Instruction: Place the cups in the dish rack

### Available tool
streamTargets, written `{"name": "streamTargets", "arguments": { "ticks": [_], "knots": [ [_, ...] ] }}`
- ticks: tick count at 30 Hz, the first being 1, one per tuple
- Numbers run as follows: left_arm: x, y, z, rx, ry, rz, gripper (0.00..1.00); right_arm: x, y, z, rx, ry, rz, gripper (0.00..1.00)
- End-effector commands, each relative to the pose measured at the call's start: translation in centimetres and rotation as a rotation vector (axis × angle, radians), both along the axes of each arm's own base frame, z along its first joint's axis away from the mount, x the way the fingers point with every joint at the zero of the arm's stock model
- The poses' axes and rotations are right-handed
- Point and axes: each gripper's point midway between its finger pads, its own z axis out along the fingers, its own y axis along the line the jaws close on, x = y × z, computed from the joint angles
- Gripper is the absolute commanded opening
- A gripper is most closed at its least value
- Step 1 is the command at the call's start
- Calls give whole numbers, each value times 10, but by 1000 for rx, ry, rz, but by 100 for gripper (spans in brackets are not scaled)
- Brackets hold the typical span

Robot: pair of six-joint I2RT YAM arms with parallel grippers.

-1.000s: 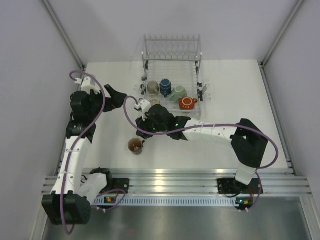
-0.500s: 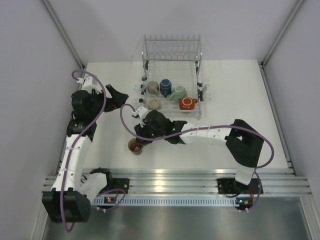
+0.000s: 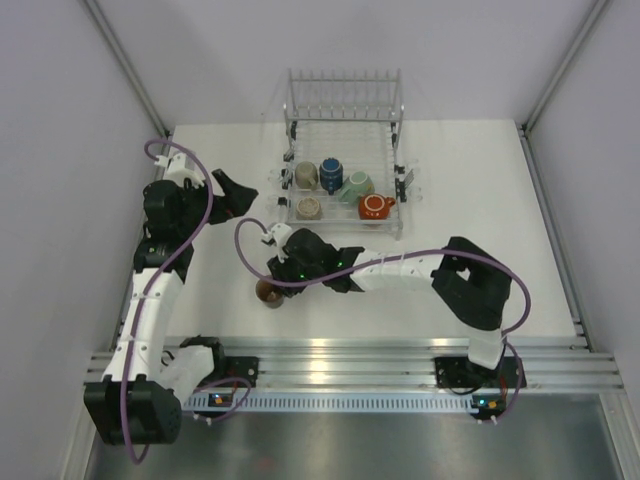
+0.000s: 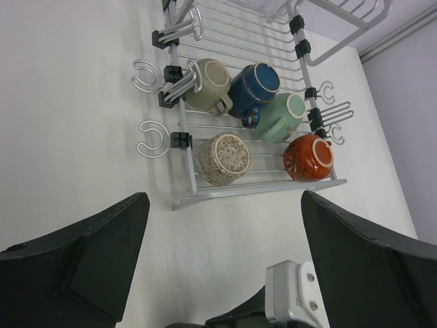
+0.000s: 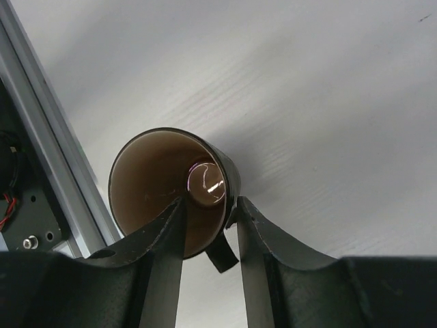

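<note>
The black mug stands upright on the white table, near the front left. In the right wrist view the mug shows a brown inside. My right gripper straddles its wall beside the handle, one finger inside and one outside, jaws still apart. The dish rack holds five mugs: beige, dark blue, mint-green, orange-brown and speckled beige. My left gripper is open and empty, hovering left of the rack.
An aluminium rail runs along the table's front edge close to the black mug. Wire hooks stick out from the rack's left side. The right arm's wrist lies below the left gripper.
My right gripper has dropped from just above the black mug and now straddles its rim. The left arm has barely moved.
</note>
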Motion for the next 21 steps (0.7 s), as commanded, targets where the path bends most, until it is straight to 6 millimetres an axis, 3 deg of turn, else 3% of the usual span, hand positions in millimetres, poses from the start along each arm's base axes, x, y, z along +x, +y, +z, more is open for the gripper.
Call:
{"name": "streamTargets", "arguments": {
  "ticks": [1, 3, 6, 7, 10, 12, 16, 20, 21],
  "knots": [
    [4, 0, 18, 5, -57, -8, 98, -3, 12, 2, 8, -23, 14, 34],
    [4, 0, 18, 6, -55, -6, 98, -2, 9, -3, -8, -29, 5, 32],
    [4, 0, 18, 5, -54, -9, 98, 2, 3, -10, -47, -44, -20, 18],
    [4, 0, 18, 5, -54, -9, 98, 6, -1, -11, -60, -55, -38, 9],
    [5, 0, 19, 6, -56, -10, 98, 13, -13, -11, -78, -87, -88, 0],
    [6, 1, 18, 11, -48, -5, 98, 13, -27, -10, -77, -94, -131, 0],
    [10, 1, 24, 1, -49, -4, 98, 25, -56, 10, -27, -150, -256, 0],
    [12, -5, 40, -48, -60, -45, 98, 43, -102, 38, 71, -147, -385, 0],
    [13, -7, 46, -65, -73, -62, 98, 61, -120, 43, 97, -142, -435, 0]
  ]
}}
